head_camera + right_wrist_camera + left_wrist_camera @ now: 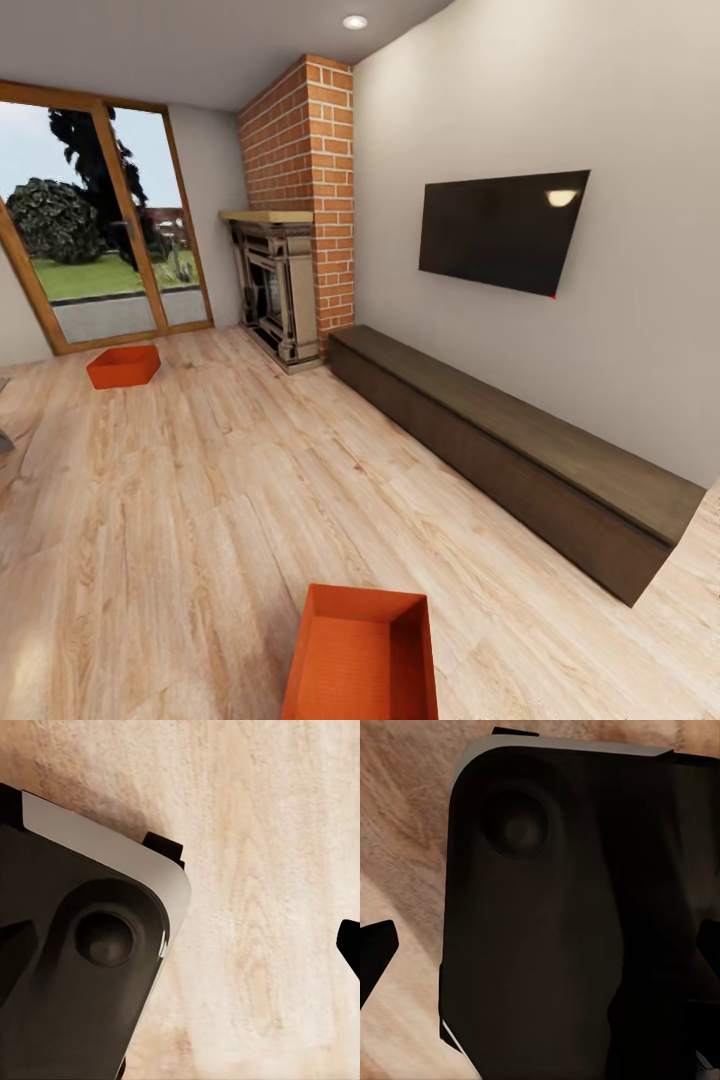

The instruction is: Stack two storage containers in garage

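Two orange-red storage containers rest on the light wood plank floor of the living room. One container [362,655] lies close below me at the head view's lower edge, open top up and nothing inside. The other container [123,366] sits far off near the glass doors [100,235]. My left gripper [540,952] hangs open over my own dark base [547,930], with its black fingertips [376,951] at the picture's sides. My right gripper [180,945] is open too, above bare planks beside the base [82,967]. Neither gripper holds anything.
A long dark wooden bench [510,450] runs along the right wall under a black TV [500,230]. A brick fireplace [290,270] stands in the far corner. Open plank floor [200,480] stretches between the two containers.
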You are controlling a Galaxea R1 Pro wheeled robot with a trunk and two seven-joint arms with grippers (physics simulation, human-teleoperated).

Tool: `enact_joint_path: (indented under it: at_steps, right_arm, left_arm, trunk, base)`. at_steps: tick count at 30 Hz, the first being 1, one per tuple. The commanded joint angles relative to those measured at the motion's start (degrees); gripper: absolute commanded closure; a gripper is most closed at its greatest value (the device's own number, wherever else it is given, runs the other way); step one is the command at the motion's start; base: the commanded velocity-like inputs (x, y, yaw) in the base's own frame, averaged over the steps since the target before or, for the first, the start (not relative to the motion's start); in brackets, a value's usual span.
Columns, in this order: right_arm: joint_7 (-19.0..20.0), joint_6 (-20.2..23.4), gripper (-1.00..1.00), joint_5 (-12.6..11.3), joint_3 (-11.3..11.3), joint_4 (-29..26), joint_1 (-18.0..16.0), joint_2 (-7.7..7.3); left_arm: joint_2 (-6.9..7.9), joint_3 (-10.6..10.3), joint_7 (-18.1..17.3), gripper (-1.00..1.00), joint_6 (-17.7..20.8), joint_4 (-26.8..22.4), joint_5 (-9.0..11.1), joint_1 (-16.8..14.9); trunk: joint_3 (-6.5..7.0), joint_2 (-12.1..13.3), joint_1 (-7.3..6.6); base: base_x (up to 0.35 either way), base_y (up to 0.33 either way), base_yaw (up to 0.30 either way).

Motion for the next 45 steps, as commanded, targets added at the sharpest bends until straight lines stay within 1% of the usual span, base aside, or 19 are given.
enact_joint_path:
  at_steps: [1,9,12,45]
  right_arm:
    - [0.3,-0.1,-1.00,-0.6,0.4,0.0,0.0,-0.01]
    - [0.3,-0.1,-1.00,-0.6,0.4,0.0,0.0,0.21]
    - [0.3,-0.1,-1.00,-0.7,0.4,0.0,-0.1,0.08]
    - [0.3,-0.1,-1.00,-0.7,0.3,0.0,0.0,-0.02]
  left_arm:
    - [-0.01,0.0,-0.1,-1.00,-0.2,0.1,0.5,0.0]
    - [-0.01,0.0,-0.1,-1.00,-0.2,0.1,0.5,0.0]
    - [-0.01,0.0,-0.1,-1.00,-0.2,0.1,0.5,0.0]
    - [-0.01,0.0,-0.1,-1.00,-0.2,0.1,0.5,0.0]
  trunk:
    - [-0.06,0.0,0.00]
    - [-0.09,0.0,0.00]
    - [-0.23,0.0,0.00]
    - [-3.14,0.0,0.00]
  base:
    - [0.000,0.000,-0.019]
    - [0.000,0.000,-0.004]
    - [0.000,0.000,0.000]
    - [0.000,0.000,0.000]
